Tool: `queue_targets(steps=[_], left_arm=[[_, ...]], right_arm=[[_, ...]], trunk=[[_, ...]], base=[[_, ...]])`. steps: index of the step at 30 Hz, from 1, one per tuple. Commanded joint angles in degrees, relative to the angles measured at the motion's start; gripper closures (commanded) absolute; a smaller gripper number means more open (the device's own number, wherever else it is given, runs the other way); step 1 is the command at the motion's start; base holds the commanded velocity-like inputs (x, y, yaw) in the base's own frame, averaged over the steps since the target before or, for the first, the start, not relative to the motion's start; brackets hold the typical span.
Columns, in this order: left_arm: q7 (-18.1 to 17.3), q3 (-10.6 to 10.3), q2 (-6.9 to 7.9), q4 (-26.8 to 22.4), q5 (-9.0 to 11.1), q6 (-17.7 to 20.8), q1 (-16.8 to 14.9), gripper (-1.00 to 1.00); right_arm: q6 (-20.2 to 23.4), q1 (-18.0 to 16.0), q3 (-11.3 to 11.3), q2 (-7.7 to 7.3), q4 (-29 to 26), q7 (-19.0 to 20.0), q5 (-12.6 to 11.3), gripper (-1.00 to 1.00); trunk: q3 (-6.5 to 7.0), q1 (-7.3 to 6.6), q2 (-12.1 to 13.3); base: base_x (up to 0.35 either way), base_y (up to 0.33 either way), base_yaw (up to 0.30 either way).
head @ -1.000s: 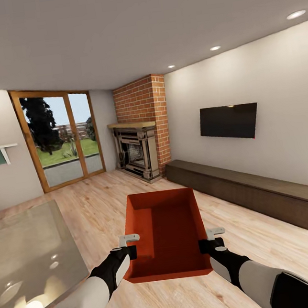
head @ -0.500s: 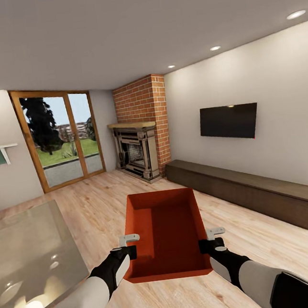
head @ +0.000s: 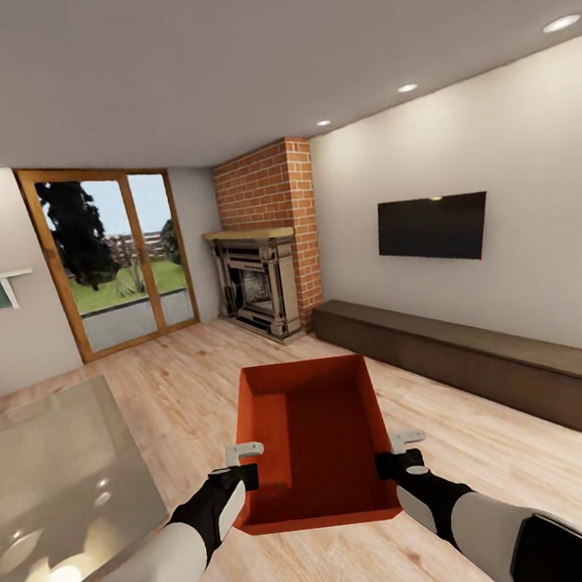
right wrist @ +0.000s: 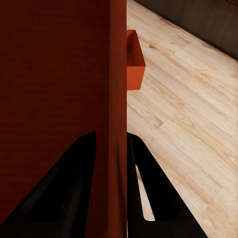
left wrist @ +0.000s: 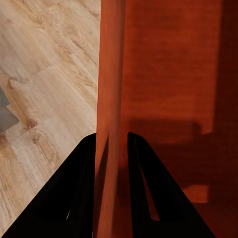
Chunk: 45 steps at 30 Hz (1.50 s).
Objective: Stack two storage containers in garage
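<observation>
You hold one storage container [head: 314, 438] up in front of you, above the living room's plank floor [head: 492, 448]. A second container [right wrist: 135, 60] shows in the right wrist view, sitting on the planks beyond the held one.

Left gripper [head: 247, 465]: its jaws pinch the held container's left wall, one finger [left wrist: 79, 193] outside, one inside. Right gripper [head: 395, 453]: its jaws pinch the right wall in the same manner.

Counted fixtures: one brick fireplace [head: 266, 239], one wall TV [head: 432, 229], one long dark cabinet [head: 463, 356] along the right wall, one pair of glass doors [head: 115, 262]. A glossy counter [head: 51, 484] lies close on your left, its edge near the left arm. Open planks run ahead towards the fireplace.
</observation>
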Motion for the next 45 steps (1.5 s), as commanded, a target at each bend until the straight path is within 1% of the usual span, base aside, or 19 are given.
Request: queue_targets(steps=[1,45], left_arm=[[2.0,0.2,0.38,-0.1,-1.0,0.5,0.0,1.0],[1.9,0.3,0.43,-0.1,-1.0,0.4,0.0,1.0]], right_arm=[[-0.4,0.0,-0.2,-1.58,0.1,-0.4,-0.4,1.0],[-0.4,0.0,-0.2,-1.6,0.1,-0.4,-0.4,1.0]], trunk=[[-0.1,0.01,0.0],[-4.02,0.01,0.0]], base=[[0.0,0.0,0.0],[0.0,0.0,0.0]])
